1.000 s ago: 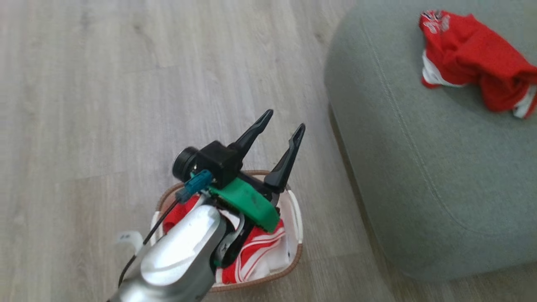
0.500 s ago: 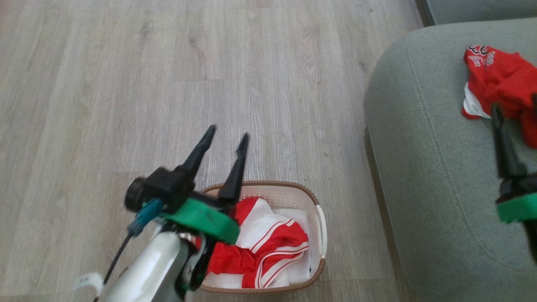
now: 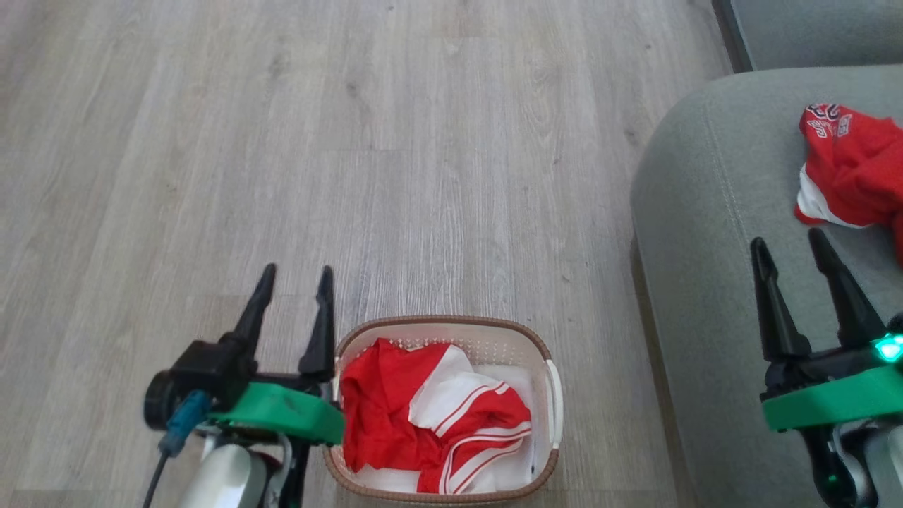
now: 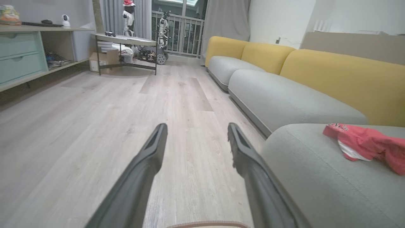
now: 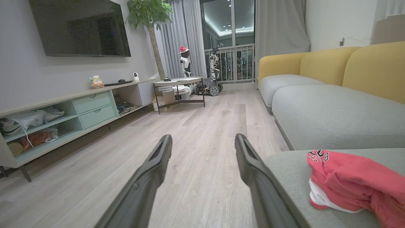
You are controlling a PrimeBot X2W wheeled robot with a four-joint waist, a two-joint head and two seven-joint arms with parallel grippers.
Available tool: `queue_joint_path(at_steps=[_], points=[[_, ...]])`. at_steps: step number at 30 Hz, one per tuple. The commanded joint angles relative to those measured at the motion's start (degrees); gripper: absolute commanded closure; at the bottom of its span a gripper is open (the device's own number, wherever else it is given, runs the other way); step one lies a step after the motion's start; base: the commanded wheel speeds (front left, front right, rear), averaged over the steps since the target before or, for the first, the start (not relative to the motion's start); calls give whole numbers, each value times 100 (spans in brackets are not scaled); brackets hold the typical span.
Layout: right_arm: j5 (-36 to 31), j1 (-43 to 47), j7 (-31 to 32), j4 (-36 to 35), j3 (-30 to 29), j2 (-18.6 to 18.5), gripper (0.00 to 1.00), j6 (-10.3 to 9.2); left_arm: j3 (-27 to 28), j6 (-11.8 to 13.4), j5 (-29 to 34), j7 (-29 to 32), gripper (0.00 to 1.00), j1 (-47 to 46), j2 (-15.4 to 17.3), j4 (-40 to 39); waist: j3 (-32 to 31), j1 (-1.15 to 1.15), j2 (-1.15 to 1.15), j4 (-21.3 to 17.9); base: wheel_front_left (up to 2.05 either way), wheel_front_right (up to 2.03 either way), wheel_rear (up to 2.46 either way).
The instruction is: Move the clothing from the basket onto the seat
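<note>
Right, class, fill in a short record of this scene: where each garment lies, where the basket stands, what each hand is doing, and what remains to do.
jersey: crumpled on the seat
shorts: in the basket
basket position: on the wooden floor, beside the seat
left hand: open, empty, by the basket's left side
right hand: open, empty, seen against the seat
left to do: shorts onto the seat

Swings the left hand point(image 3: 297, 271) off the basket point(image 3: 437, 322) to just left of its rim, uncovering the red shorts point(image 3: 458, 423) inside. Brings the right hand point(image 3: 787, 240) fully into view well right of the basket, over the seat point(image 3: 705, 282), at its near edge.
</note>
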Motion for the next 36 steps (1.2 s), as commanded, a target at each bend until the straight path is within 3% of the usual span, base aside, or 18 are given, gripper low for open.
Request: queue_joint_path(at_steps=[1,15,27,36], points=[[-37,-82,-53,-171,65,-74,0,-1,289,-23,76,-54,0,-177,14,-155,-18,0,0,30,0,0,0],[-113,34,-53,-146,85,96,0,-1,1003,-482,670,-54,0,-15,-437,64,47,0,0,132,0,0,0],[-65,-36,-53,-132,146,124,0,-1,1159,-588,836,-54,0,-39,-525,45,179,0,0,15,0,0,0],[39,-190,-53,-184,219,110,0,-1,999,-548,785,-54,0,-284,-534,112,613,0,0,-214,0,0,0]])
